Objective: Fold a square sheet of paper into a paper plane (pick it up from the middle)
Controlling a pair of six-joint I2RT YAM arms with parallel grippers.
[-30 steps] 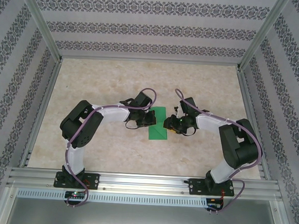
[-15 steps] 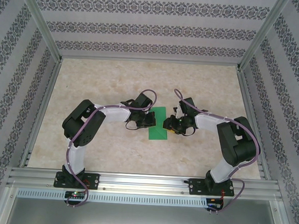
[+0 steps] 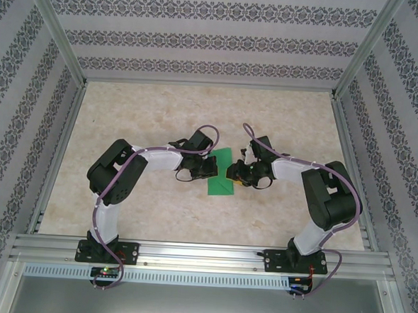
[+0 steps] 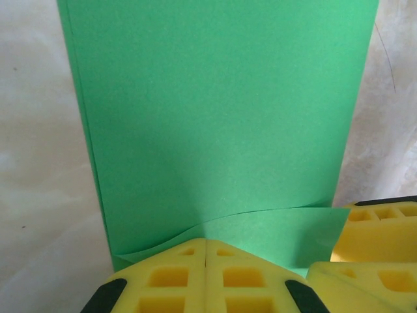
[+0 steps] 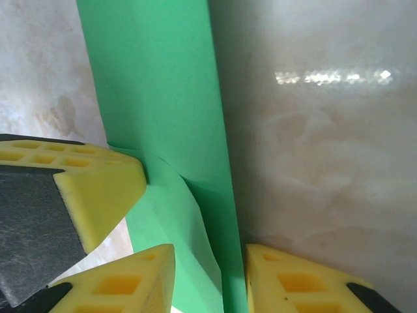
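The square sheet of paper [image 3: 220,180] lies on the table between my grippers as a bright green rectangle, doubled over. In the left wrist view the paper [image 4: 221,117] has its near top layer curling up. My left gripper [image 4: 205,242] is shut, its yellow tips together against that curled layer. In the top view the left gripper [image 3: 209,167] sits at the paper's left edge and the right gripper [image 3: 232,173] at its right edge. My right gripper [image 5: 209,251] is open, its jaws straddling the raised long edge of the paper [image 5: 156,85]. No paper plane shape shows.
The marble-patterned table [image 3: 162,111] is walled by patterned panels on three sides. An aluminium rail [image 3: 203,255] carrying both arm bases runs along the near edge. A yellow finger [image 5: 98,186] of the left gripper sits close to my right jaws.
The right gripper has crept a little left onto the paper's edge and its jaws have narrowed slightly. The left gripper and the paper have stayed put.
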